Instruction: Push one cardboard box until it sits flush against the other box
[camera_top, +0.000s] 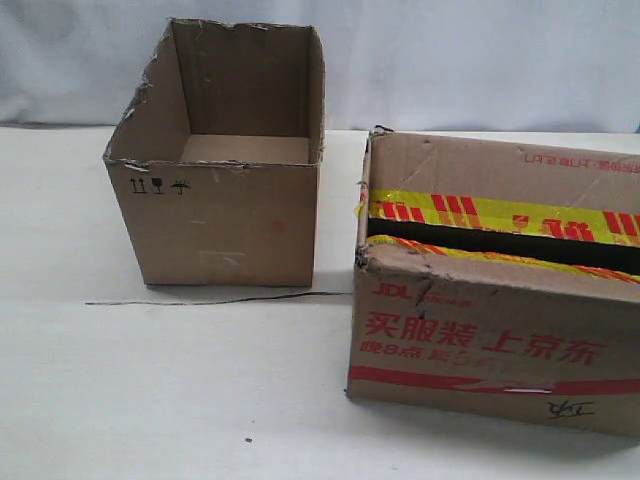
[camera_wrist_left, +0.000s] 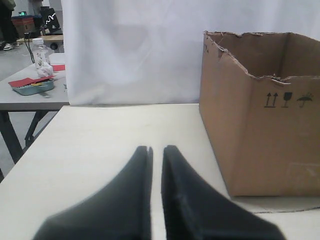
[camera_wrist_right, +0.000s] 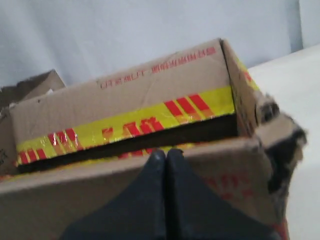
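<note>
The cardboard box (camera_top: 500, 330), taped yellow with red stripes and printed with red lettering, lies on the right of the white table. The other box (camera_top: 225, 225), plain and open-topped with a ragged rim, stands to its left, a narrow gap between them. Neither gripper shows in the exterior view. My left gripper (camera_wrist_left: 157, 149) hovers low over the table beside the plain box (camera_wrist_left: 265, 145), fingers nearly together with only a thin slit and nothing held. My right gripper (camera_wrist_right: 166, 152) is shut and empty, its tips at the upper edge of the taped box (camera_wrist_right: 150, 85); whether they touch it is unclear.
A thin dark line (camera_top: 220, 298) runs across the table (camera_top: 150, 400) in front of the plain box. A white curtain (camera_top: 450, 60) hangs behind. In the left wrist view a grey side table (camera_wrist_left: 30, 97) with a bottle and tray stands beyond the table's edge.
</note>
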